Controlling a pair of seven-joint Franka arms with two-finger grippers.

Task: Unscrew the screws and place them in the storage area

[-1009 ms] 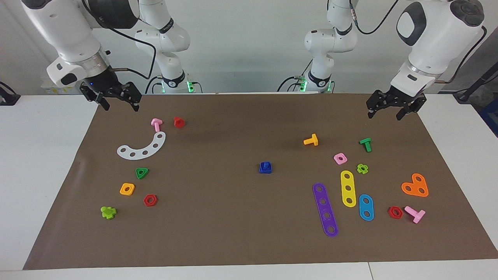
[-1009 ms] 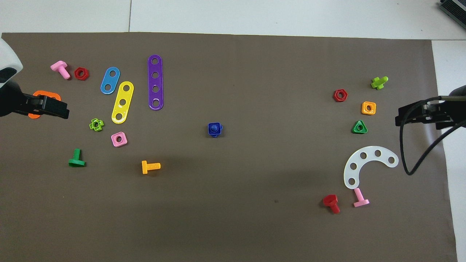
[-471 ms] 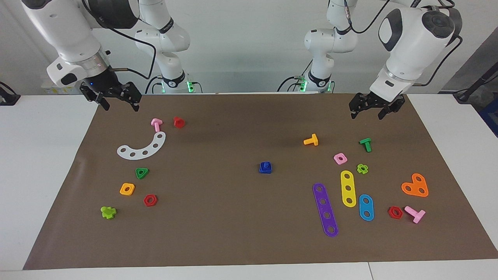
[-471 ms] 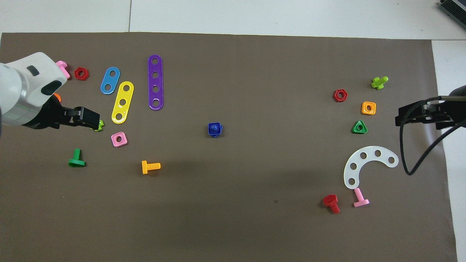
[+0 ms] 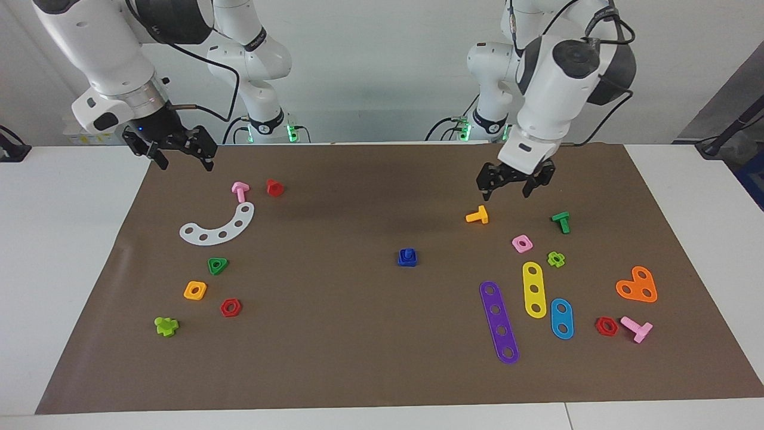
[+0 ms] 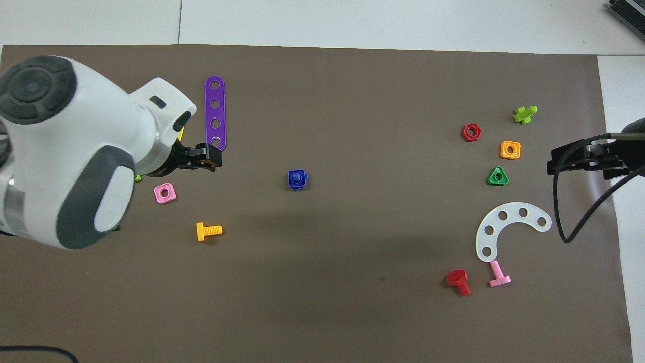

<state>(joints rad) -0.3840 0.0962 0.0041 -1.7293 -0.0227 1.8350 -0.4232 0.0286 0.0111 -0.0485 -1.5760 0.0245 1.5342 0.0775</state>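
The dark-blue screw (image 5: 407,257) (image 6: 297,179) stands in the middle of the brown mat, stem up on a squarish blue base. My left gripper (image 5: 506,191) (image 6: 209,157) hangs open and empty in the air, over the mat by the orange bolt (image 5: 477,215), toward the left arm's end from the screw. My right gripper (image 5: 184,160) (image 6: 559,164) waits open and empty, raised over the mat's corner at the right arm's end.
At the left arm's end lie purple (image 5: 499,321), yellow (image 5: 534,289) and blue strips, an orange heart plate (image 5: 637,285), bolts and nuts. At the right arm's end lie a white arc (image 5: 218,227), a pink bolt (image 5: 240,191), a red bolt (image 5: 274,187) and several nuts.
My left arm has swung in from the mat's edge toward the middle, its gripper still open. The right arm and the screw have not moved.
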